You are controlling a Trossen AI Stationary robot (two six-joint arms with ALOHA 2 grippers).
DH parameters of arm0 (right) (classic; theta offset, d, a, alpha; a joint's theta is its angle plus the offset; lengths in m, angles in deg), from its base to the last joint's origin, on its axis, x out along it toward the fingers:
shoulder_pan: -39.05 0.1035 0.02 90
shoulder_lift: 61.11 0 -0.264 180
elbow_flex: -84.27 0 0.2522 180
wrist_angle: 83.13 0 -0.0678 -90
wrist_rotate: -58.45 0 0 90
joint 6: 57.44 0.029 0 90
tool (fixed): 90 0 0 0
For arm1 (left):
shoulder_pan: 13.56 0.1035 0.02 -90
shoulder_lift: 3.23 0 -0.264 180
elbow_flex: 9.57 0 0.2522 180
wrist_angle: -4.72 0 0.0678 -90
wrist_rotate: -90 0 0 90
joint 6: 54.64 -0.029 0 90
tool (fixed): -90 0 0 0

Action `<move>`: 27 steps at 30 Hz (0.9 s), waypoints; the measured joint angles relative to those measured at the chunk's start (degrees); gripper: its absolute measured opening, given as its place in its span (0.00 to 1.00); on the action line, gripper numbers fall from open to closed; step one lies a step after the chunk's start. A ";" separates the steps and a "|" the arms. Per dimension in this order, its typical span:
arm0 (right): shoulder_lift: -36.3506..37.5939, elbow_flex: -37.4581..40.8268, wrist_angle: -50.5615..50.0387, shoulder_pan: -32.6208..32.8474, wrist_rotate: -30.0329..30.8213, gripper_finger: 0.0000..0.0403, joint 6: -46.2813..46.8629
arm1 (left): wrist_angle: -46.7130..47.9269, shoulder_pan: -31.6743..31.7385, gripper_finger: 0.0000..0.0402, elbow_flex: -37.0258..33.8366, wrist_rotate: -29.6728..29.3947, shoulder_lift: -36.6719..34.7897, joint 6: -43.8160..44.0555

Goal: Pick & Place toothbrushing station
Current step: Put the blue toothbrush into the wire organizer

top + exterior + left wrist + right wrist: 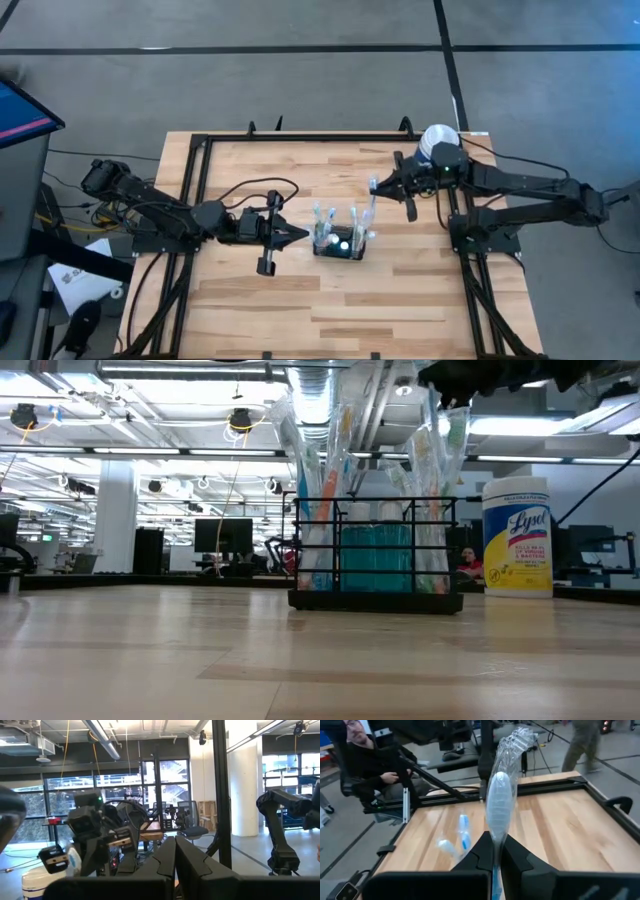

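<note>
Right fingers (496,854) pinch wrapped toothbrush (501,800).

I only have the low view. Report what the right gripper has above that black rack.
Observer: The right gripper has its jaws shut on a plastic-wrapped toothbrush.
Operator: Now give me the left arm.
Observer: The left gripper is high above the table, jaws shut and holding nothing.
Operator: Place the Lysol canister for me.
Observer: The Lysol canister stands near the table's far right corner, next to the right arm.
</note>
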 joint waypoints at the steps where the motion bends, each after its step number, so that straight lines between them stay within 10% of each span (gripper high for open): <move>1: 0.31 0.71 0.47 0.42 0.03 0.00 0.15 | -0.01 0.00 0.00 0.00 0.00 0.00 0.00; 27: -0.39 22.96 35.85 6.46 1.98 0.01 7.03 | -0.01 0.00 0.00 0.00 0.02 0.00 1.38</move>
